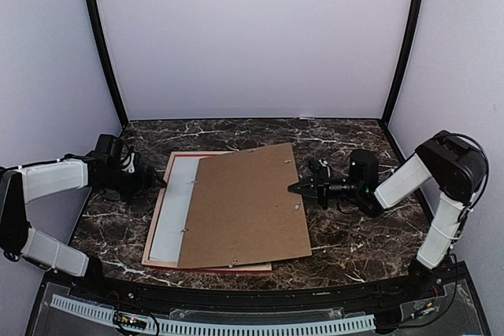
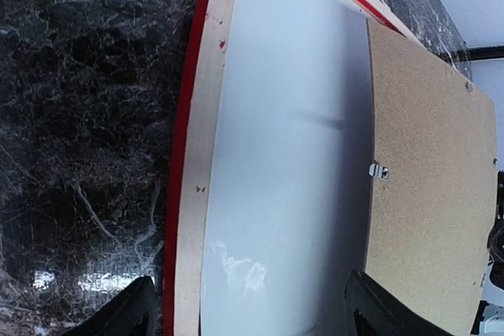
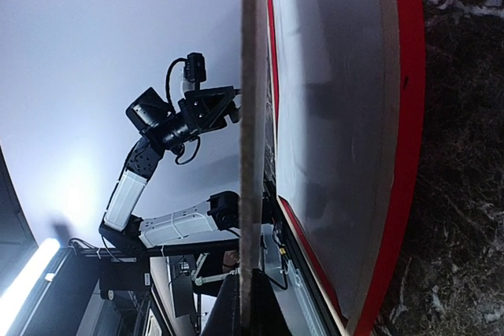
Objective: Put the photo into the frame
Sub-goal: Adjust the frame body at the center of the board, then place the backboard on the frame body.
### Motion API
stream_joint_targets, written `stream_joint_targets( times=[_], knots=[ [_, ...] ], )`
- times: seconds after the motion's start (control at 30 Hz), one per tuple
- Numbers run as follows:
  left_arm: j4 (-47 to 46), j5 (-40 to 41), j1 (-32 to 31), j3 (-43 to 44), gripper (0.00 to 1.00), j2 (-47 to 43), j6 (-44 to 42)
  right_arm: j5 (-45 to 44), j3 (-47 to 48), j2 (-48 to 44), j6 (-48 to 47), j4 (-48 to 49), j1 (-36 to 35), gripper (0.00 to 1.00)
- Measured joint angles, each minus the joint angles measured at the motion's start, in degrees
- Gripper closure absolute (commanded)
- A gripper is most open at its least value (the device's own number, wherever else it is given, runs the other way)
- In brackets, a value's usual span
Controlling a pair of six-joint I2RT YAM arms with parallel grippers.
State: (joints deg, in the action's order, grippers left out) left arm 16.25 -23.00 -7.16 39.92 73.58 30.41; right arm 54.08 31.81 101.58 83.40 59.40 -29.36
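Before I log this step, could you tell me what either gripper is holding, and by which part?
The right gripper is shut on the brown backing board, pinching its right edge. The left gripper is open and holds nothing.

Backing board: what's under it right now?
Under the backing board lies the frame, back up, with a white sheet showing at its left. The board covers the rest, so anything else there is hidden.
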Motion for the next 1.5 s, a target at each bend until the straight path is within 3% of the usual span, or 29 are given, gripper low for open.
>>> stream_joint_targets(
  times=[0.33, 0.73, 1.13, 1.5],
  knots=[
    [-4.8, -2.2, 0.0, -2.8, 0.16, 7.9, 0.0, -0.5, 1.9, 2.1, 1.2, 2.6, -1.3, 1.00],
    [-13.2, -9.2, -0.3, -6.3, 0.17, 9.2, 1.8, -1.3, 3.0, 2.1, -2.5, -1.2, -1.3, 1.00],
    [-16.7, -11.9, -8.4, -6.8, 0.17, 10.3, 5.0, -1.4, 4.8, 2.1, -8.6, -9.2, -1.2, 1.00],
    [-17.5, -12.2, -9.8, -6.3, 0.16, 10.9, 6.3, -1.2, 7.5, 2.4, -12.7, -14.2, -0.7, 1.00]
  ],
)
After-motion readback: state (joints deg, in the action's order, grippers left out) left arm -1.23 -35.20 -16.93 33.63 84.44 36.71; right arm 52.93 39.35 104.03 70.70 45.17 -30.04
